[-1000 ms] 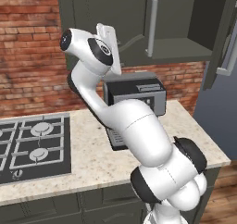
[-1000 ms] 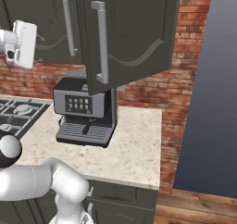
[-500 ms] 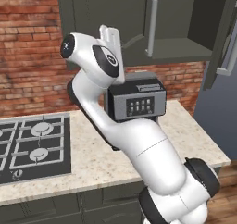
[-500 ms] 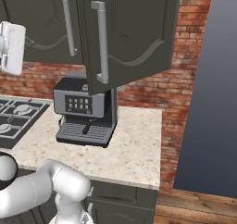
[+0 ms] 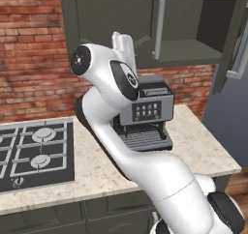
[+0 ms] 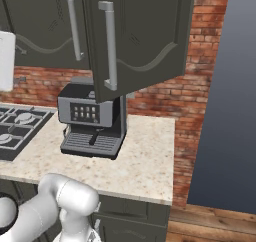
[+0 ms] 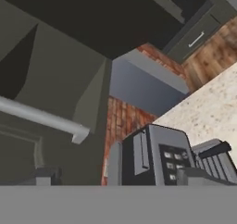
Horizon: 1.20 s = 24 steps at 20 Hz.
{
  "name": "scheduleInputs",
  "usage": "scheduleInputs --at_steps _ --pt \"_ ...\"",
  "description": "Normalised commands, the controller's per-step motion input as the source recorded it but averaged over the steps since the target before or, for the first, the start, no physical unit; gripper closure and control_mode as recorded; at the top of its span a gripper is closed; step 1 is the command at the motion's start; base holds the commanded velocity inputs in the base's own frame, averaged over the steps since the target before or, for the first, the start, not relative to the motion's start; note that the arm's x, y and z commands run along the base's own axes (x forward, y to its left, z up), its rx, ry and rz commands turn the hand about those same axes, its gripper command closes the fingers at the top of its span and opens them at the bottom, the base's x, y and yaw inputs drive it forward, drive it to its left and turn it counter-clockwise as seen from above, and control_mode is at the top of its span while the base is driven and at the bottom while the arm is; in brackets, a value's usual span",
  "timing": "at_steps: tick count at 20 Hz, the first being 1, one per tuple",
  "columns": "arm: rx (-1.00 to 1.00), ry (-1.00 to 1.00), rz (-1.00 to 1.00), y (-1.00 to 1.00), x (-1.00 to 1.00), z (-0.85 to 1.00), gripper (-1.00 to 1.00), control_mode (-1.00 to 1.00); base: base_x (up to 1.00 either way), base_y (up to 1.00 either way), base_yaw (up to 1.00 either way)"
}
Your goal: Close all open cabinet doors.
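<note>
Two dark grey-green cabinet doors hang above the counter. The right door (image 5: 231,39) (image 6: 145,31) is swung wide open, exposing the cabinet's inside (image 5: 193,25). The left door (image 5: 106,15) (image 6: 45,21) lies almost flat, with its handle (image 5: 157,20) edge standing out a little. My gripper (image 5: 122,40) points sideways to the right, near the left door's lower edge. In the hand view my gripper (image 7: 115,179) is open and holds nothing, and a silver bar handle (image 7: 41,119) runs close above its left fingertip (image 7: 44,177).
A black and silver coffee machine (image 5: 145,112) (image 6: 92,118) stands on the speckled counter (image 5: 203,146) under the cabinets, behind my arm. A gas hob (image 5: 34,155) lies to the left. The counter ends at the right, beside a grey wall (image 6: 225,86).
My arm has drawn back from the cabinets and moved lower. The hand has shifted slightly right in the left base view and slid to the left edge of the right base view. The doors have not moved.
</note>
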Motion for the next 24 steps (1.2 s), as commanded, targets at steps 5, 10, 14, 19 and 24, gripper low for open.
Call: scheduleInputs --at_steps 5,10,14,19,24 --pt "0.0 -0.01 0.09 -0.18 -0.65 0.0 -1.0 -1.0 0.0 0.0 0.0" --pt "0.0 0.0 0.07 -0.17 -0.64 0.0 -1.0 -1.0 0.0 0.0 0.0" --pt "0.0 0.0 0.01 -0.11 -0.64 0.0 -1.0 -1.0 0.0 0.0 0.0" --pt "0.0 0.0 -0.03 -0.28 -0.58 0.0 -1.0 -1.0 0.0 0.0 0.0" --pt "0.09 0.04 -0.3 -0.44 -0.45 0.01 -1.0 -1.0 0.0 0.0 0.0"
